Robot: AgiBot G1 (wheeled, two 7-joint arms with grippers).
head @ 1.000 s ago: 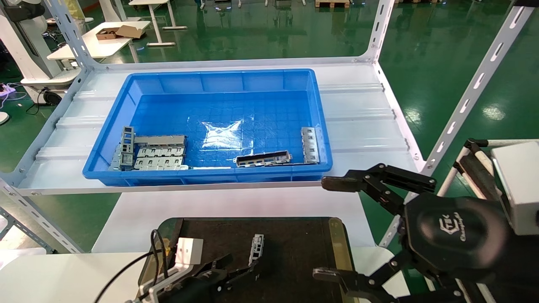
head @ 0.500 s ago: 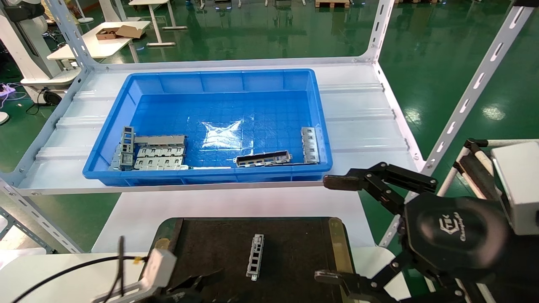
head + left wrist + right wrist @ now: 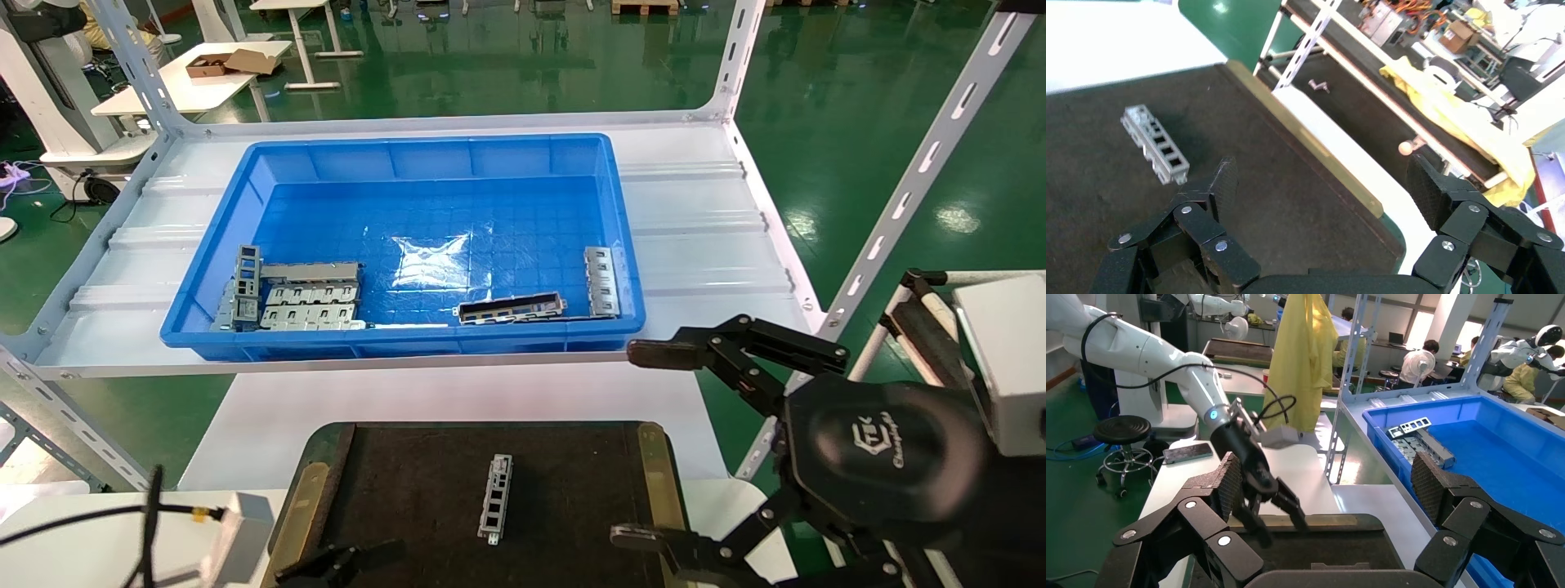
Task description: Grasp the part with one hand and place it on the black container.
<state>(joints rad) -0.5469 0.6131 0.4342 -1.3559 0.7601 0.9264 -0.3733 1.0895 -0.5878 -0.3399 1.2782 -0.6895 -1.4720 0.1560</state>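
The part (image 3: pixel 495 498), a slim silver strip with rectangular cut-outs, lies free on the black container (image 3: pixel 409 465), near its middle. In the left wrist view the part (image 3: pixel 1156 144) rests on the dark tray (image 3: pixel 1260 165), ahead of and to one side of my left gripper (image 3: pixel 1324 184), which is open and empty. In the head view the left gripper (image 3: pixel 331 563) is at the tray's near left corner. My right gripper (image 3: pixel 645 445) is open and empty, held off the tray's right edge.
A blue bin (image 3: pixel 392 159) stands on the white shelf behind the tray. It holds grey slotted plates (image 3: pixel 310 298), a dark hollow frame piece (image 3: pixel 511 308) and another strip (image 3: pixel 601 282). White shelf uprights (image 3: pixel 907 196) rise at the right.
My left gripper has let go of the part and drawn back toward the near left. The part now lies flat on the tray. The right gripper has barely moved.
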